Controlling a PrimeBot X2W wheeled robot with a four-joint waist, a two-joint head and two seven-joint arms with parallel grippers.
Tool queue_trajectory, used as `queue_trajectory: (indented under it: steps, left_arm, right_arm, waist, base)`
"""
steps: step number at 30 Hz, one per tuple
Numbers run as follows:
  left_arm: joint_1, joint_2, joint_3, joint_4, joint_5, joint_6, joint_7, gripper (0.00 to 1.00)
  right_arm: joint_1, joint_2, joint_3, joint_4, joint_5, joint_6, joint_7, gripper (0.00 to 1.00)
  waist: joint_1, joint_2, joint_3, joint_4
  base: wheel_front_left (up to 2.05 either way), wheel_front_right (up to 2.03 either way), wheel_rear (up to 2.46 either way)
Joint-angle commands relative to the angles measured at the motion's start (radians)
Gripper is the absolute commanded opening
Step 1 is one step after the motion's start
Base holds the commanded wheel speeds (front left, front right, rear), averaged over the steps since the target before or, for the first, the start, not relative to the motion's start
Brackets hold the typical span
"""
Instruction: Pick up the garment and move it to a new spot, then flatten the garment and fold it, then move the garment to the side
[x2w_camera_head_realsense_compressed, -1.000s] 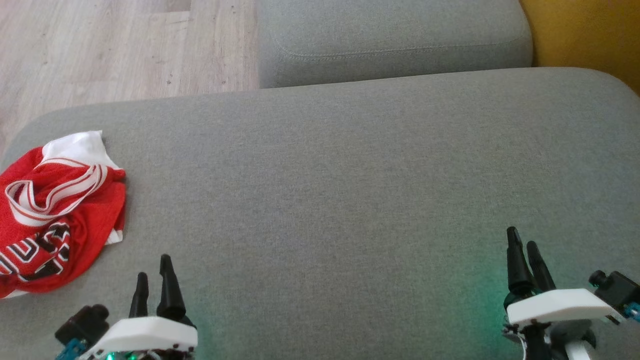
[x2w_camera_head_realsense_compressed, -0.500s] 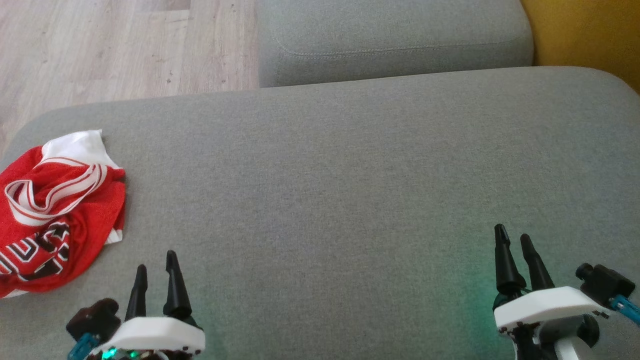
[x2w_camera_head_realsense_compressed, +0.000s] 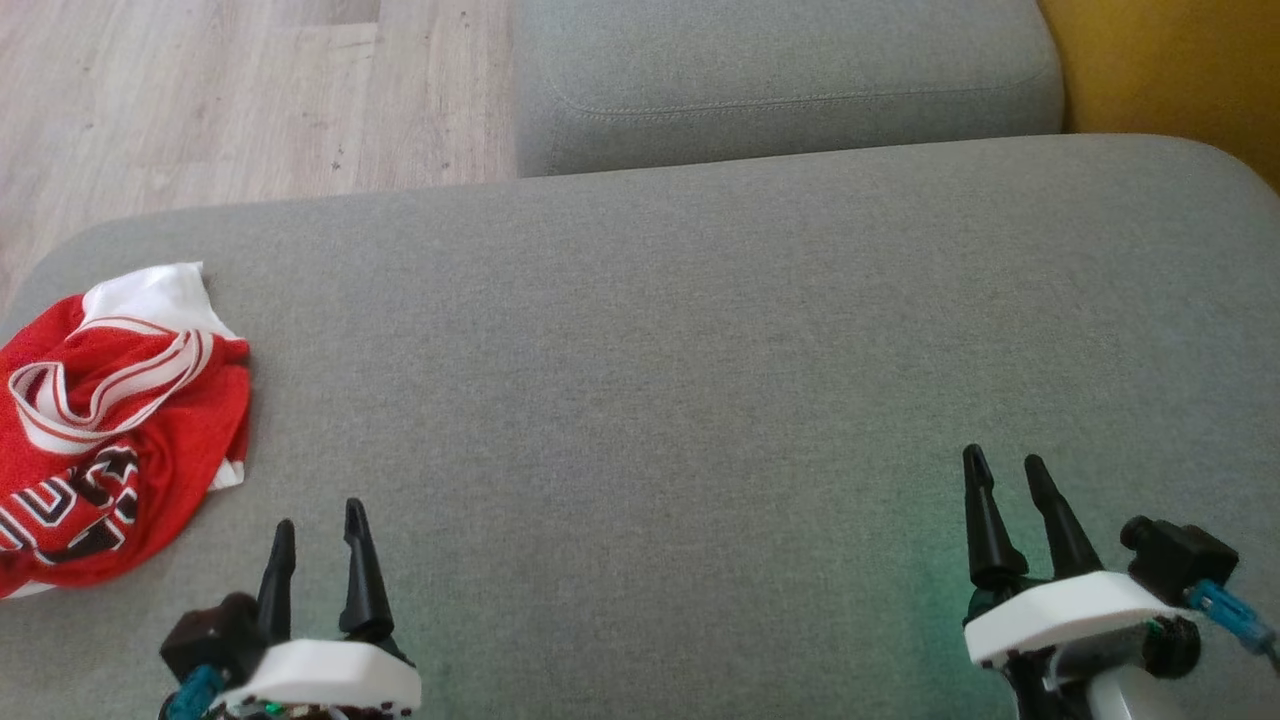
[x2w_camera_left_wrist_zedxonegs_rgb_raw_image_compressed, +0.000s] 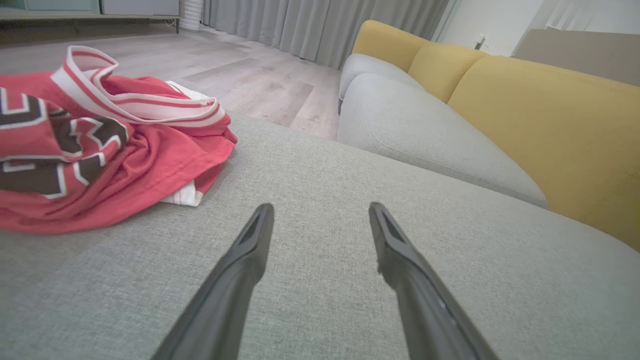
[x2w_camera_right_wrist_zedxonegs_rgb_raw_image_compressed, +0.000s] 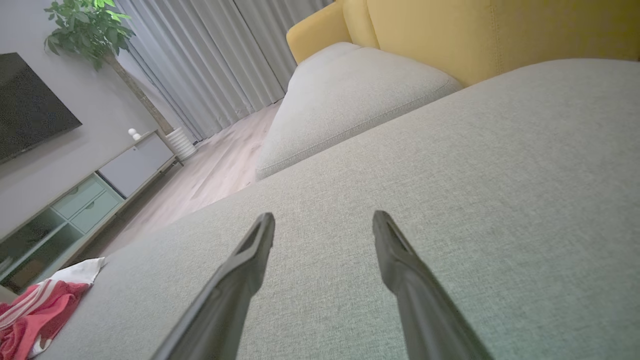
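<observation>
Two jaws empty, garment untouched

Left jaws and right jaws spread wide, holding nothing, over grey fabric sofa cushion (x2w_camera_head_realsense_compressed: 650, 350). Further on, crumpled red-and-white jersey garment (x2w_camera_head_realsense_compressed: 110, 440) lies at cushion's left edge, near left jaws, apart. Beyond, pale wood floor (x2w_camera_head_realsense_compressed: 250, 90).

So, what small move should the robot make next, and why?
Probably swing the left gripper toward the crumpled red garment: it lies untouched at the left end of the cushion, and the left gripper is open and nearer than the right gripper.
</observation>
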Motion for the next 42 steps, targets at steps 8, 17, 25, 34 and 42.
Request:
queue_trajectory:
  steps: [8,17,25,34,42]
  left_arm:
    - [-0.021,0.017,0.012,-0.019,0.105,0.016,-0.036,1.0]
    - [-0.021,0.014,0.01,-0.008,0.194,0.027,-0.065,1.0]
    - [-0.021,0.011,0.001,0.011,0.251,0.028,-0.085,1.0]
    - [-0.019,0.003,0.008,0.031,0.269,0.034,-0.101,1.0]
    - [-0.021,0.003,0.006,0.033,0.265,0.039,-0.101,1.0]
  right_arm:
    - [-0.056,-0.008,0.033,-0.046,-0.114,-0.001,-0.033,1.0]
    - [-0.052,-0.008,0.047,-0.047,-0.201,-0.001,-0.053,1.0]
    - [-0.048,-0.009,0.057,-0.045,-0.262,-0.001,-0.067,1.0]
    - [-0.044,-0.009,0.06,-0.043,-0.295,-0.001,-0.087,1.0]
    - [-0.042,-0.009,0.06,-0.042,-0.289,-0.001,-0.09,1.0]
  waist:
    - [0.0,0.0,-0.003,-0.001]
    - [0.0,0.0,-0.009,0.001]
    - [0.0,0.0,-0.015,0.0]
    - [0.0,0.0,-0.019,-0.006]
    - [0.0,0.0,-0.018,-0.006]
  base:
    - [0.0,0.0,0.0]
    - [0.0,0.0,0.0]
    - [0.0,0.0,0.0]
    - [0.0,0.0,0.0]
    - [0.0,0.0,0.0]
